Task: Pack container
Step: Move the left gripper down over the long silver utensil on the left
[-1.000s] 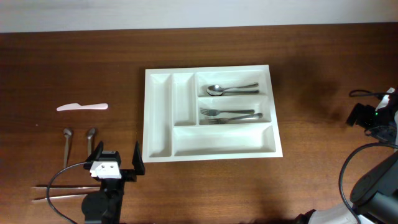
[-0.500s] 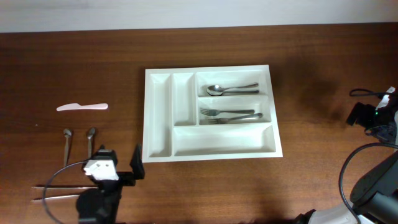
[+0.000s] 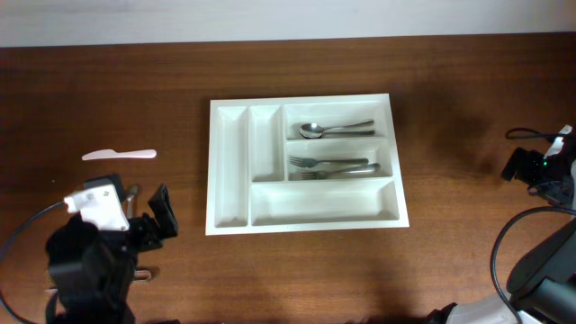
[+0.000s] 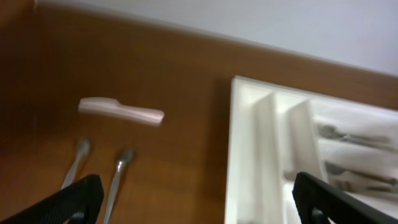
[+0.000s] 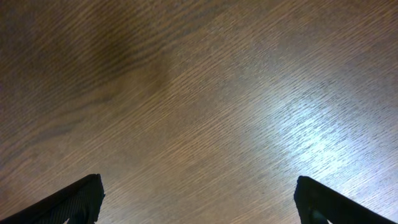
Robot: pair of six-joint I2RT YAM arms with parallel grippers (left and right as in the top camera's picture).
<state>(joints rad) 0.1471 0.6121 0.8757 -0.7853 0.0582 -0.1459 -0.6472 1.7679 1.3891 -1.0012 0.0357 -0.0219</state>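
Observation:
The container (image 3: 229,171) is a white five-compartment tray in the middle of the table. Two spoons lie in its top right compartment and two forks (image 3: 333,166) in the one below. My left gripper (image 3: 144,216) hovers open to the tray's left, over two metal spoons (image 4: 121,169) lying on the table. In the left wrist view the gripper (image 4: 199,205) holds nothing, and the container's left wall (image 4: 239,155) stands on the right. My right gripper (image 5: 199,202) is open over bare wood at the table's right edge.
A white plastic knife (image 3: 119,155) lies on the table at the far left, beyond the spoons; it shows again as the knife (image 4: 121,111) in the left wrist view. The right arm (image 3: 540,171) and its cables sit at the right edge.
My left arm has swung left, away from the container, and now covers the spoons and the thin utensils near the front edge. The right arm has not moved.

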